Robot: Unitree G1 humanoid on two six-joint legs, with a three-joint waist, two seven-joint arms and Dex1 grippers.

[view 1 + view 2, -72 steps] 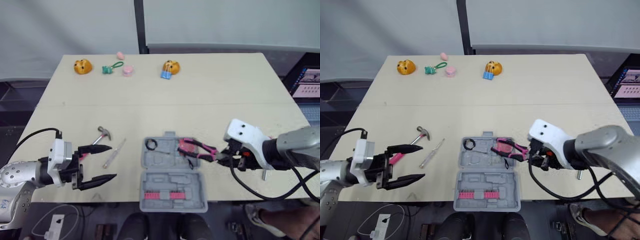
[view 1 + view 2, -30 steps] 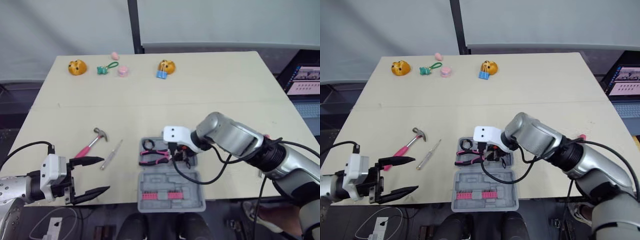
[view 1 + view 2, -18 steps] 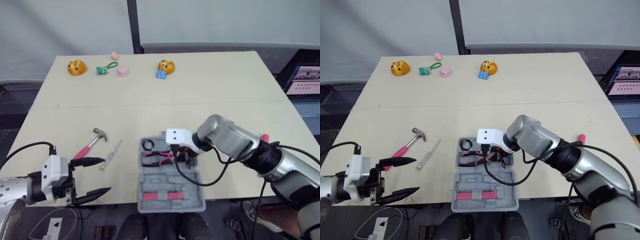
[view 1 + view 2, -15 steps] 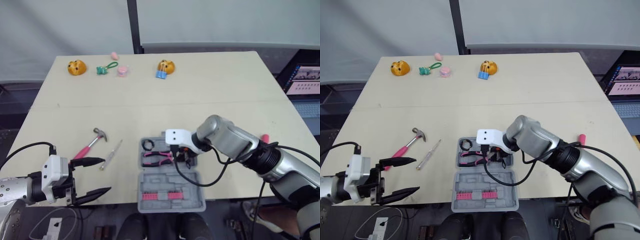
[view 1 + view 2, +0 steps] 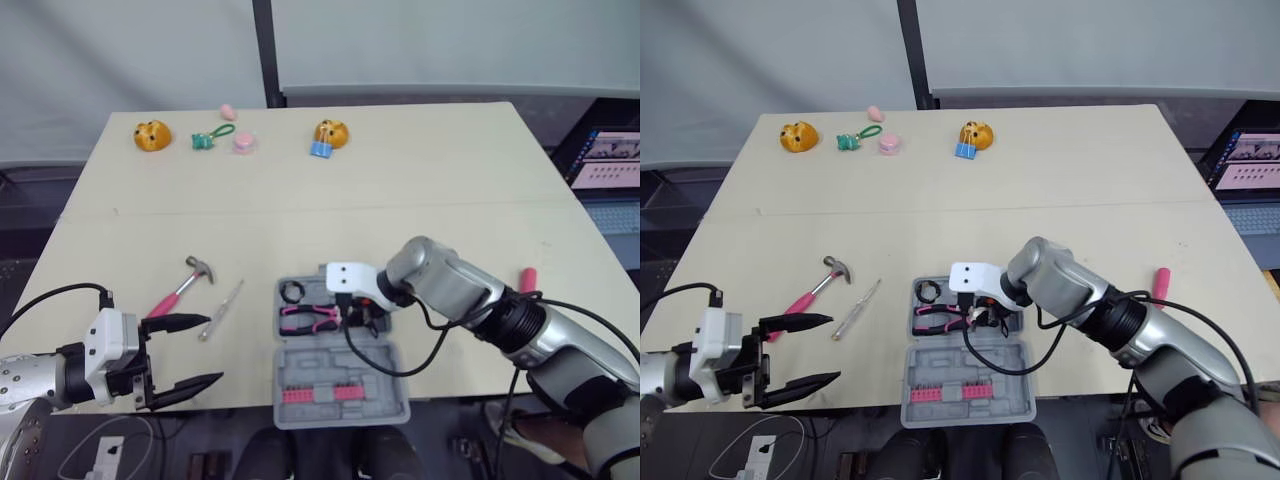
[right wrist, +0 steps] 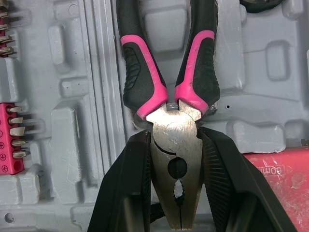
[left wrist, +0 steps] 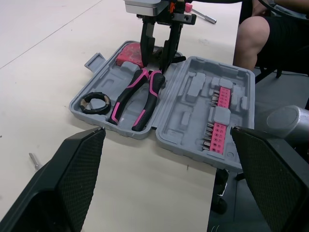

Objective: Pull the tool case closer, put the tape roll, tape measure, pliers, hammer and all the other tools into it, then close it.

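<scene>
Right pincer [image 6: 175,139] is down inside the open tool case [image 5: 345,365], clamped on the metal head of the pliers [image 5: 305,319]. The pink-and-black handles lie in the hinged half's moulded slot and point toward the hammer side. From the right wrist view the pliers look seated, so I judge this step to be the release. The tape roll [image 7: 83,103] sits in the same half, just beside the handles. A red body that I take for the tape measure [image 6: 275,174] lies right next to the pincer.

Next I would spread the fingers a little and lift straight up, so the tips don't drag the head out of its recess.

My left pincer [image 5: 212,350] hangs wide open over the near left edge of the desk [image 5: 400,190], gripping nothing. The hammer [image 5: 183,284] and a slim screwdriver [image 5: 222,309] lie just ahead of it, outside the case. They are the left arm's job. A small pink item [image 5: 527,278] also waits by the right edge, and the lid can only come over after all that.
</scene>
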